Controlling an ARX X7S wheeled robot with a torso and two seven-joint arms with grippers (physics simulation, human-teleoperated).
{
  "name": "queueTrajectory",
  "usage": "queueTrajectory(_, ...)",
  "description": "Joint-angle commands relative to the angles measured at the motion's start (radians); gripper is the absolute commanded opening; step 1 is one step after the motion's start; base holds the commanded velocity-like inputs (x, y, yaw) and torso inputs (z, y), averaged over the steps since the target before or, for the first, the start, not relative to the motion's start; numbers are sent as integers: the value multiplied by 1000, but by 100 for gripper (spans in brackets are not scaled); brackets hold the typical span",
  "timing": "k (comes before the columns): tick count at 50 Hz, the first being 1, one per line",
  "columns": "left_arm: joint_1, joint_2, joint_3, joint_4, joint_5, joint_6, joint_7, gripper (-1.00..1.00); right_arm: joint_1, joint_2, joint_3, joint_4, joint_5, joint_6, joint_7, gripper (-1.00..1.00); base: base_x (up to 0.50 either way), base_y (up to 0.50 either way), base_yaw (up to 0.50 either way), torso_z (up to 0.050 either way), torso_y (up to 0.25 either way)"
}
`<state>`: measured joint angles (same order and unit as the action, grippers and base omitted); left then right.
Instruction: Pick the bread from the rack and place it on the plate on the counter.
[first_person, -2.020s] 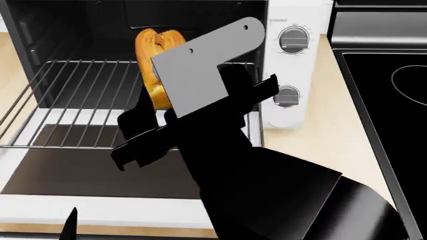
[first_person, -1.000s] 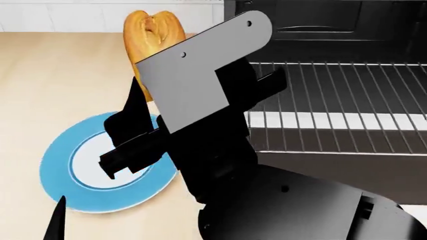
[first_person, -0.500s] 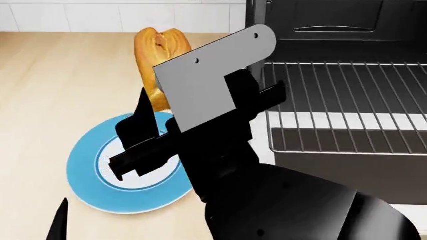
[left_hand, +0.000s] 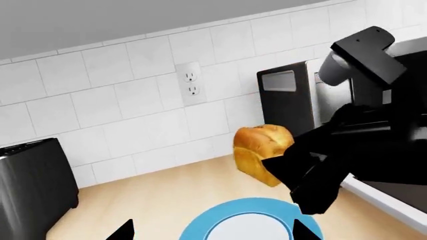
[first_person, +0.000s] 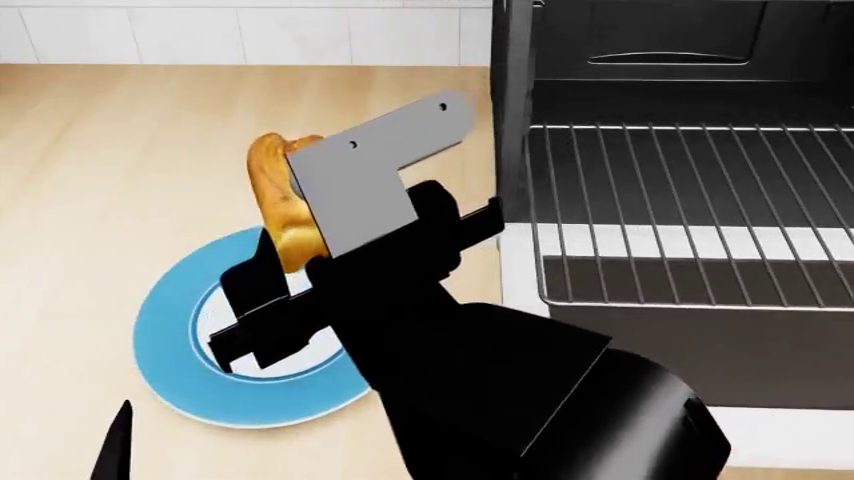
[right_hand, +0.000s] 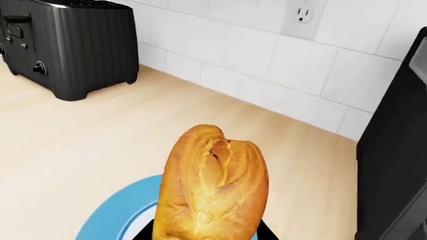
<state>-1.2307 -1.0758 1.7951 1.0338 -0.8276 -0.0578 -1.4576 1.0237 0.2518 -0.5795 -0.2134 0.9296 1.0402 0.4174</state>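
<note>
Holding bread (first_person: 278, 203) w/ right gripper (first_person: 274, 290) above plate (first_person: 167, 345).

This is a home kitchen, rendered in simulation. A wall of glossy white square tiles (left_hand: 120, 105) carries a white double wall socket (left_hand: 191, 83). Below it runs the table, a pale beige wood-grain worktop (first_person: 120, 170). A black slot toaster (right_hand: 70, 45) stands at its back edge against the tiles. A black countertop oven (first_person: 667, 60) sits open with its silver wire rack (first_person: 694, 180) showing, and a round light-blue-rimmed plate (first_person: 167, 330) lies nearby.
</note>
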Motion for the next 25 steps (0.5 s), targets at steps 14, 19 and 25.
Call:
queueTrajectory(14, 3, 19, -13, -10, 16, 37, 21, 100, 54, -79, -92, 246, -118, -95, -160, -100, 0, 0, 0, 0, 0)
queueTrajectory(19, 3, 14, -11, -10, 17, 39, 21, 100, 50, -86, -102, 267, -119, -107, -170, -100, 0, 0, 0, 0, 0)
queueTrajectory(25, 7, 15, -8, -15, 21, 42, 23, 100, 54, -88, -107, 278, -115, -108, -173, -100, 0, 0, 0, 0, 0)
